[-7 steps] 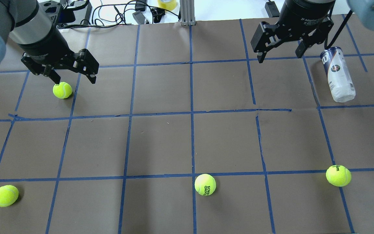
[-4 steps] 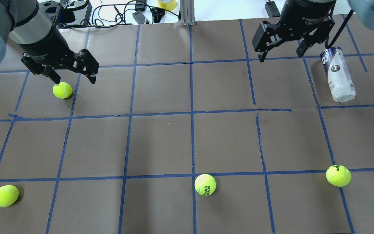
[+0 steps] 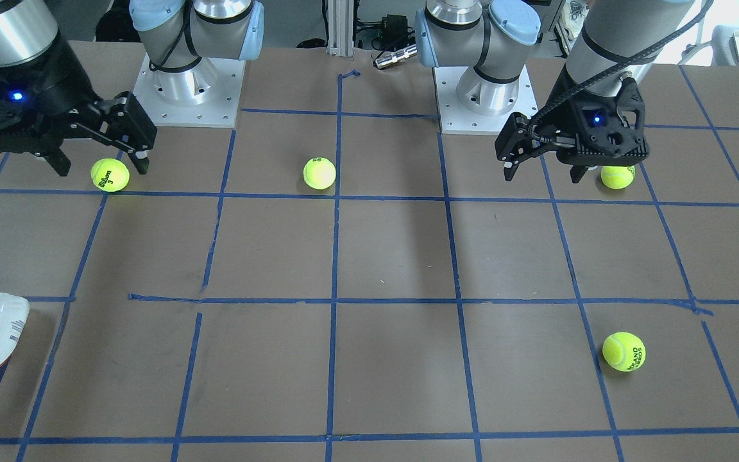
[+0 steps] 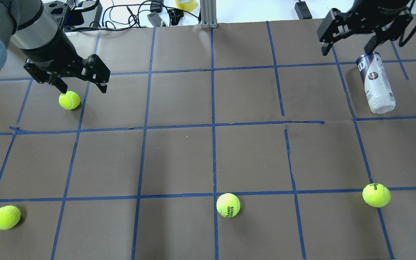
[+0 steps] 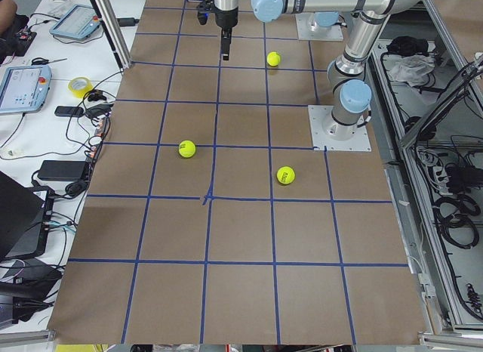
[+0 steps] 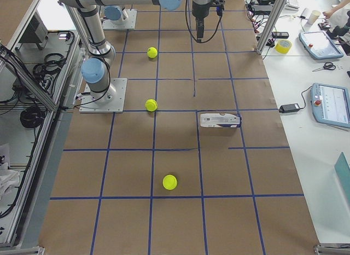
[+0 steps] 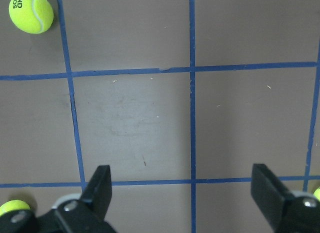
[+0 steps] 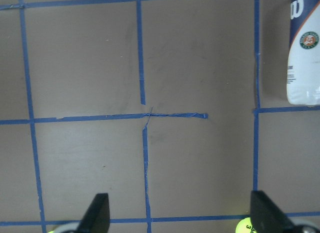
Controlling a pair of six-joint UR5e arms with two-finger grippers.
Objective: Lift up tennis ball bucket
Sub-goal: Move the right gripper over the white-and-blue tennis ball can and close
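Your bucket [image 4: 375, 83] lies on its side at the right end of the tabletop [image 4: 179, 159]. Its navy band points away from the robot and its clear end toward it, and a blue tape line [image 4: 345, 90] runs alongside. It rests untouched.

The right gripper [image 4: 346, 51] hangs in the air near the navy end, fingers spread wide and empty. From its wrist camera you see the bucket in the upper right corner, outside the gap between the fingers and apart from both. This gripper stands high above the tabletop.

At the opposite end the left gripper [image 4: 83, 89] hovers, likewise wide open and holding nothing, with a ball [image 4: 69, 100] on the tabletop just beside its fingers in the overhead view.

Three more sit in the row nearest the robot: the left ball [image 4: 6, 217], the middle ball [image 4: 228, 205] printed SANDS, and the right ball [image 4: 376, 195] marked Wilson. All four lie well apart from the bucket.
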